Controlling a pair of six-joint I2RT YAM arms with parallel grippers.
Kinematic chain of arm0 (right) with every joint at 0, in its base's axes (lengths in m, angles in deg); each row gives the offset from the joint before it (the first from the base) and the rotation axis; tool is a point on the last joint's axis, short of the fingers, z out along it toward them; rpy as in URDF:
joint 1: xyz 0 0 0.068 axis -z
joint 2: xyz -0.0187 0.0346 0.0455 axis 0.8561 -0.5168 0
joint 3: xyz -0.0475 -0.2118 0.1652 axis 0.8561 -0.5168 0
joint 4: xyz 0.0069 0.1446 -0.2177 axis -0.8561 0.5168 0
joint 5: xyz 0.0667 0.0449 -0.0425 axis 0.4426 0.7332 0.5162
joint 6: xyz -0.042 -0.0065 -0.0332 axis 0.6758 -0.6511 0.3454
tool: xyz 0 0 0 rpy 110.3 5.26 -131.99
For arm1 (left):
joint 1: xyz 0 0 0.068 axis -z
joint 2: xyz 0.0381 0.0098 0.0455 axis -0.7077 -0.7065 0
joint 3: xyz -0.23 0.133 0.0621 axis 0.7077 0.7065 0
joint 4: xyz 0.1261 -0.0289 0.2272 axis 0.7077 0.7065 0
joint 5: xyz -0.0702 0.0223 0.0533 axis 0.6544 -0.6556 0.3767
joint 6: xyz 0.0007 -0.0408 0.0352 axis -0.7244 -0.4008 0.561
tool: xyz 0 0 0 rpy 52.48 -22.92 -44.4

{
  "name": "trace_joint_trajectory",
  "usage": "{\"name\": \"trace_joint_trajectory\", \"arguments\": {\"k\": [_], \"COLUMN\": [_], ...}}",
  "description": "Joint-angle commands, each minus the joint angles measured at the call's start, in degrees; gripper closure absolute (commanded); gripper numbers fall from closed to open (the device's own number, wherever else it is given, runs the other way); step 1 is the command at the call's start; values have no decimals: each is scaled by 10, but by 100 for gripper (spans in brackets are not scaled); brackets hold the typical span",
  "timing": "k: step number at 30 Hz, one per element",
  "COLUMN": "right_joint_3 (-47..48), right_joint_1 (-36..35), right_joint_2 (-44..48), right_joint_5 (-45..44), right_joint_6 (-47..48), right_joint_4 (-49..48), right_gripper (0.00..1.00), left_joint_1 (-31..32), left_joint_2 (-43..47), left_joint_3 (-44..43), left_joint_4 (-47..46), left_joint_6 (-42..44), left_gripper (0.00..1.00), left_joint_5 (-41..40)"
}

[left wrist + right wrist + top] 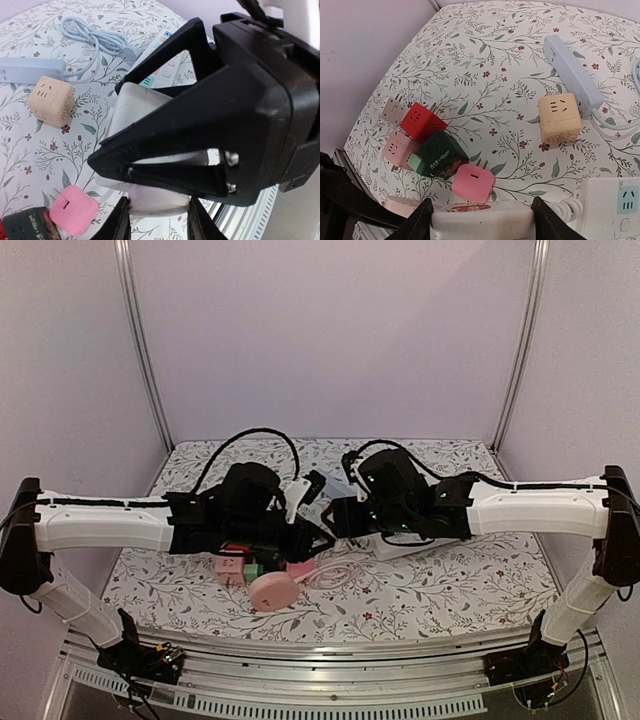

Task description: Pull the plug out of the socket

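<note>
Left wrist: left tool (pixel 157 216) clamped on white block (pixel 135 105); right tool (pixel 482 212) gripped same block, prob. Block's bottom was in view.

The floral-print worktop (pixel 510 45) carries a pale blue power strip (pixel 572 75) with a beige cube socket (pixel 559 119) just beside it. Well apart from them, a red cube (pixel 422 122), a pink cube (pixel 400 147) and a dark green cube (pixel 442 152) sit huddled together.
</note>
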Motion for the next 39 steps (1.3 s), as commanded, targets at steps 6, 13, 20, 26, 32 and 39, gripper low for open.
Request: {"name": "trace_joint_trajectory", "arguments": {"k": [6, 13, 20, 26, 32, 39], "right_joint_3": [25, 22, 20, 20, 21, 20], "right_joint_1": [-12, -12, -11, -11, -12, -12], "right_joint_2": [12, 18, 22, 22, 22, 19], "right_joint_5": [70, 142, 143, 141, 145, 148], "right_joint_6": [10, 35, 39, 39, 40, 40], "right_joint_4": [-56, -79, -89, -91, -95, -95], "right_gripper": [77, 76, 76, 76, 76, 77], "left_joint_1": [-18, -21, -20, -19, -10, -9], "left_joint_2": [-3, -14, -19, -25, -47, -56], "left_joint_3": [6, 0, -3, -7, -27, -37], "left_joint_4": [-21, -22, -17, -8, 7, 4], "left_joint_6": [-14, -12, -8, -7, 0, 6], "left_gripper": [91, 60, 44, 48, 57, 62], "left_joint_5": [-21, 3, 1, -4, -9, -7]}}
